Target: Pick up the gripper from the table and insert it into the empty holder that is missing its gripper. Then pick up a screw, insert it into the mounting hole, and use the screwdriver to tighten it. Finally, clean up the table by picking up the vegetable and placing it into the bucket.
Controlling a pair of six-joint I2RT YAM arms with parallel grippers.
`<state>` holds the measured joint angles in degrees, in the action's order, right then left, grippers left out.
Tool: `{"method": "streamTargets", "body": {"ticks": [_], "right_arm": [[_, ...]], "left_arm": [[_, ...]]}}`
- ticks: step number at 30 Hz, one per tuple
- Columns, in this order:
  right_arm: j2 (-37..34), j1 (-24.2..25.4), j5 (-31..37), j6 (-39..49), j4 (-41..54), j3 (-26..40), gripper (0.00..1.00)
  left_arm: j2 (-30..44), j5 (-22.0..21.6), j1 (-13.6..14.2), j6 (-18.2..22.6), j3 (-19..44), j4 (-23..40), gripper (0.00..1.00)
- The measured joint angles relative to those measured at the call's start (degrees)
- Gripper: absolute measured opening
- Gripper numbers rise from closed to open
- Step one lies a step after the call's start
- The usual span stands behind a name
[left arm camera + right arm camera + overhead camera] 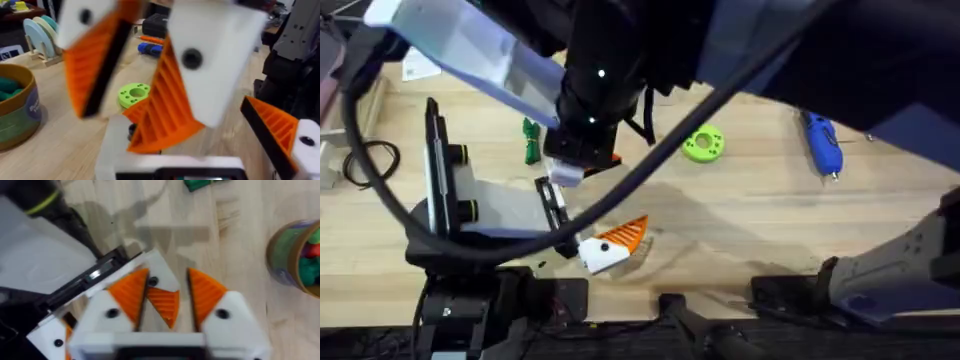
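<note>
The bucket (296,257) is cut off by the picture's edge in the right wrist view, and in the left wrist view too, where half its rim shows. The right arm (610,70), dark and blurred under the overhead camera, hides the desk's far middle. The holder (150,282) is partly covered by the gripper's white fingers in the right wrist view.
</note>
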<state>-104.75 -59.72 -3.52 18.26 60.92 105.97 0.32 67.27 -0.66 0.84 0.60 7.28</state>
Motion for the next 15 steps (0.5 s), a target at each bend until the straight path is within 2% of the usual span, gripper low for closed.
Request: {"method": "streamTargets", "body": {"ticks": [3,4,11,15], "right_arm": [[0.0,0.4,0.4,0.0,0.1,0.3,0.865],[0.0,0.4,0.5,-0.2,0.4,0.3,0.899],[0.0,1.9,0.2,-5.0,0.8,0.3,0.913],[0.7,5.2,-0.4,-8.3,0.5,0.2,0.913]], "left_arm": [[0.0,0.2,0.0,0.0,0.0,0.0,0.986],[0.0,0.2,0.0,0.0,0.0,0.0,0.986],[0.0,0.3,0.0,0.1,0.0,0.0,0.986],[0.0,0.3,0.0,0.2,0.0,0.0,0.986]]}}
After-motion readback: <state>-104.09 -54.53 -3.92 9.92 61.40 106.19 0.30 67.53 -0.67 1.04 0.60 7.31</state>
